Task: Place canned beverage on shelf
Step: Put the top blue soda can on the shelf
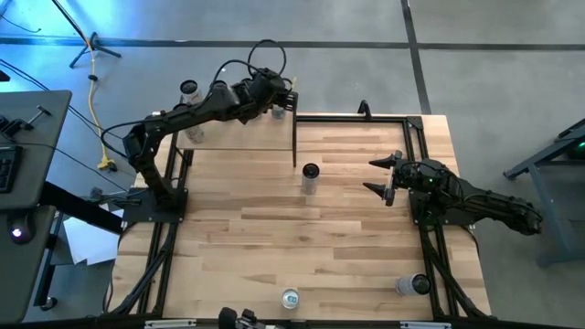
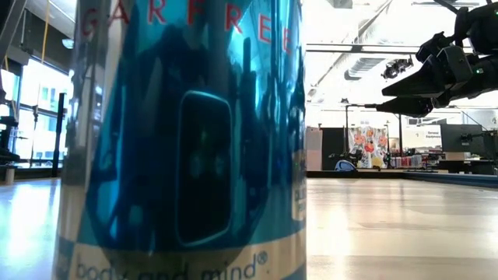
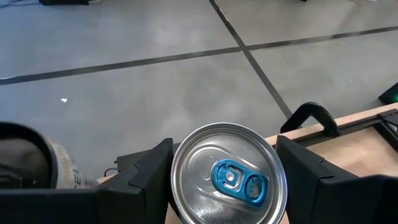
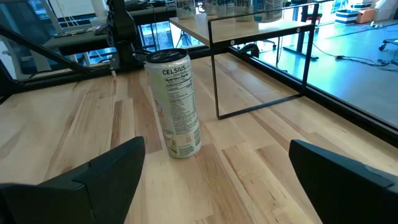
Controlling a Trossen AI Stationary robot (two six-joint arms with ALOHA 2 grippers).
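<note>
The left gripper (image 3: 224, 177), jaws half-closed around the can (image 3: 227, 174) (slick, thin-walled), holds it over the shelf (image 1: 242, 137); the right gripper (image 1: 382, 178) waits wide open.

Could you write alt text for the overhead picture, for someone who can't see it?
Seen from above, the left gripper holds a can at the raised shelf on a plank table. The right gripper waits open beside another can mid-table.
</note>
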